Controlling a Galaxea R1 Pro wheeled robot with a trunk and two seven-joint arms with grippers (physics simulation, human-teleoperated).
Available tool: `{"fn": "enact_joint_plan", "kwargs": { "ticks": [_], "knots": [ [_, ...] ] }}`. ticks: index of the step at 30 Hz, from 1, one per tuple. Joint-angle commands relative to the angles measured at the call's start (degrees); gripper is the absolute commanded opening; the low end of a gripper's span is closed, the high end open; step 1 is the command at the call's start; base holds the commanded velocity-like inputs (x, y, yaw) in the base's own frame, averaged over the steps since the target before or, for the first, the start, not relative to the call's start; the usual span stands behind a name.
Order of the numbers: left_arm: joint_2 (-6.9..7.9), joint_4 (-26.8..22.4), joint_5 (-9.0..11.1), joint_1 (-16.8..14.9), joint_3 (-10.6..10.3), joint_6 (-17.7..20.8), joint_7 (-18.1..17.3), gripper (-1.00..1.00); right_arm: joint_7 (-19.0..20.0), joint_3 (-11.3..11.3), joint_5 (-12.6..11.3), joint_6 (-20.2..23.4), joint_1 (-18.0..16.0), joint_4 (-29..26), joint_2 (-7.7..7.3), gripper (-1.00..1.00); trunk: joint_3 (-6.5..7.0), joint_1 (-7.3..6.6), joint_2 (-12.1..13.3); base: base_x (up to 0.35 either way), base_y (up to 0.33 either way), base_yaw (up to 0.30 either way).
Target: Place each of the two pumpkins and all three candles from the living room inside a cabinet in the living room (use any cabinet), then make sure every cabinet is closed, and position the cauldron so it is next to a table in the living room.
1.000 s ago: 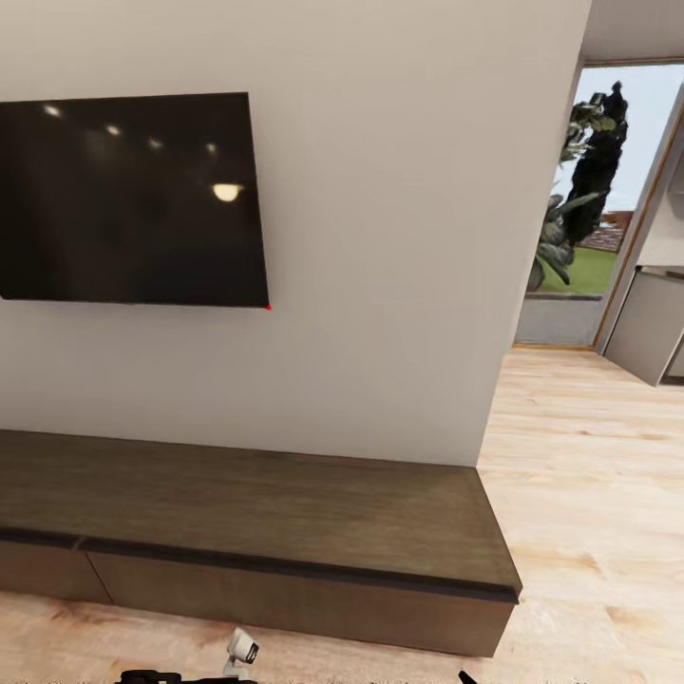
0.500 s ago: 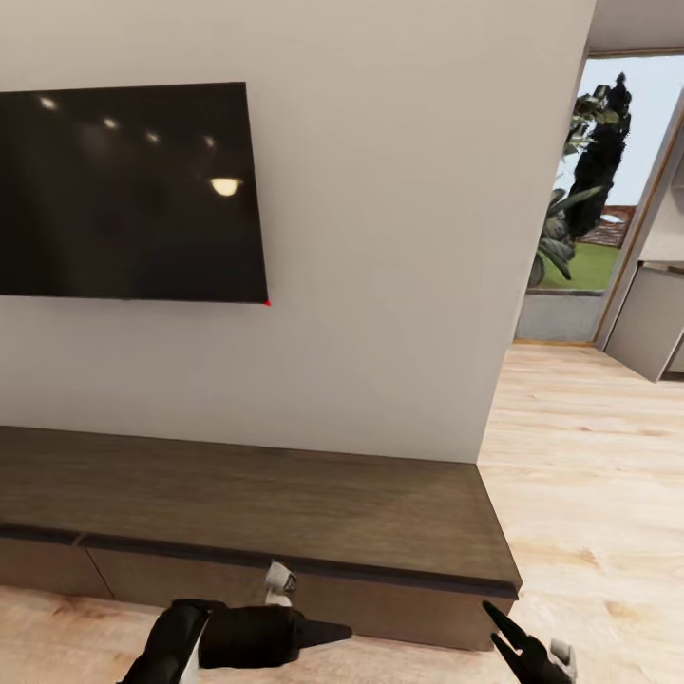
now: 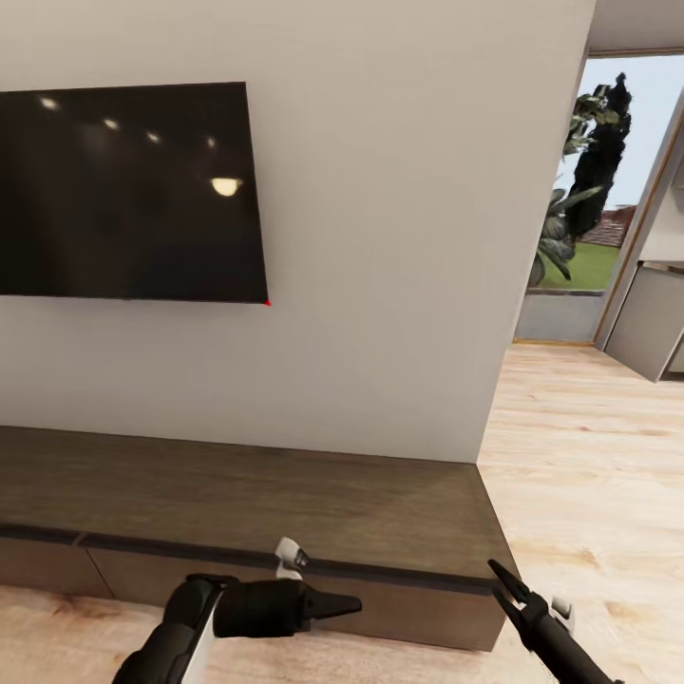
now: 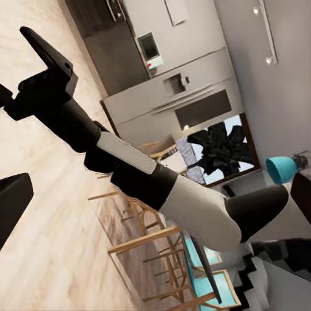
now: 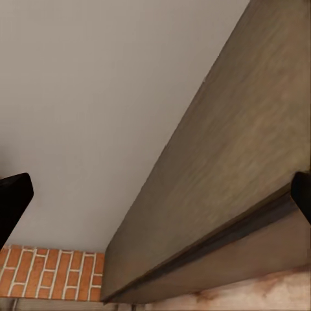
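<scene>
Cabinet: long, low unit of dark brown wood grain against the pale wall; flat handleless fronts, all shut; a dark recessed strip runs under the top slab. It fills the lower part of the head view, and the right wrist view shows its top edge and front.
Writing: none legible on any item.
Left tool: black, tapered, pointing sideways across the cabinet front, just before it; no contact can be confirmed. The head view shows one point, as the fingers are seen edge-on, but they are spread wide open; nothing held.
Right tool: black fingers reaching up toward the cabinet's right front corner, close beside it. Right wrist view shows the fingertips at opposite edges, spread wide, nothing between them.
Television: glossy black panel on the wall above the cabinet, reflecting ceiling lights.
Floor: light wood planks.
Doorway: right of the wall, with foliage and grass beyond.
</scene>
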Motion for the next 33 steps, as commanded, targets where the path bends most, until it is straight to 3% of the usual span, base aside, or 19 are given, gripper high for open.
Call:
{"fn": "enact_joint_plan", "kwargs": {
  "ticks": [1,20,27,33],
  "knots": [
    [0.0,0.37,0.05,-0.05,-0.19,0.6,-0.1,1.0,0.1,-0.03,-0.45,0.49,-0.54,0.41,-0.01,1.0,-0.06,-0.01,-0.03,0.0,0.0,0.0],
    [-0.02,1.4,-0.01,-0.05,-0.59,0.62,-0.2,1.0,0.0,-0.49,-0.9,-2.07,-1.46,1.94,0.66,1.0,-0.31,-0.01,-0.03,0.0,0.0,0.0],
    [0.01,0.62,-0.05,-0.04,-1.36,0.62,-0.26,1.0,-3.19,-8.44,-1.56,-2.82,-1.46,5.0,0.68,1.0,-0.33,-0.01,-0.03,0.0,0.0,0.0],
    [0.02,0.42,0.15,-0.04,-2.3,0.65,-0.28,1.0,-3.18,-9.85,-1.05,-3.17,-2.65,10.91,0.47,1.0,-0.33,-0.01,-0.03,0.0,0.0,0.0]
  ]
}}
